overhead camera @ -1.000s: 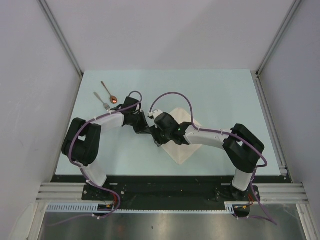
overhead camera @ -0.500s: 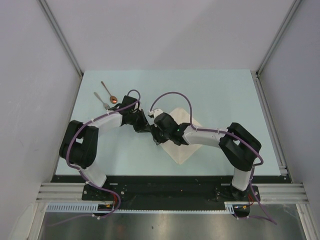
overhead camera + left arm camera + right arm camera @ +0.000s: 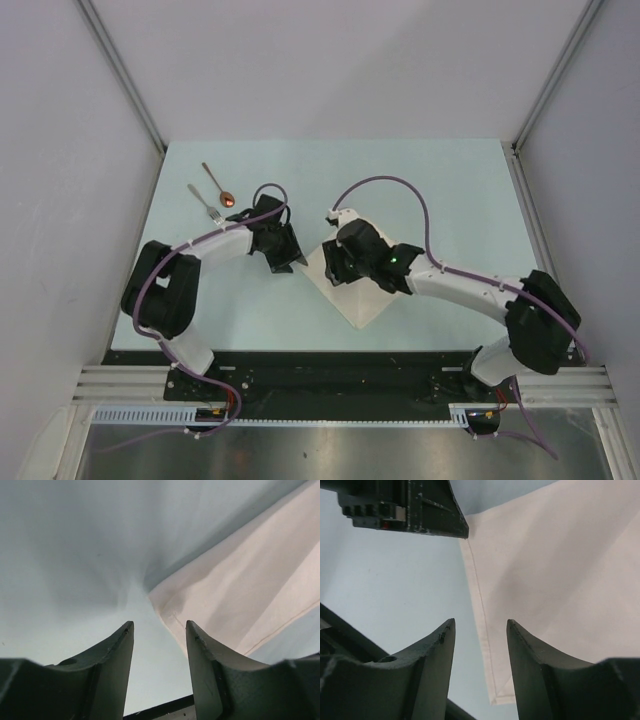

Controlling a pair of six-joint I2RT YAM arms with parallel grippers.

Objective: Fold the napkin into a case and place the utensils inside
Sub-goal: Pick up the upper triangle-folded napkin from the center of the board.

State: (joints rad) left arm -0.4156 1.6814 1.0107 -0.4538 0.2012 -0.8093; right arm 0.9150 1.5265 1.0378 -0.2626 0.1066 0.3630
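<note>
Pale-blue table point(image 3: 450, 200), napkin point(image 3: 362, 305) mid-frame; L gripper point(image 3: 159, 625) & R gripper point(image 3: 479, 622) both part-open, empty, at its left edge. Fork point(image 3: 205, 203), spoon point(image 3: 217, 184) upper left.

- right gripper point(image 3: 480, 625): two dark fingers apart, nothing pinched between them
- napkin point(image 3: 560, 570): cream, flat, softly creased; its hemmed edge runs under the gap between the fingers and ends in a corner
- table point(image 3: 380, 580): pale blue, bare beside that hem
- left arm point(image 3: 410, 510): dark tip at the hem's other end
</note>
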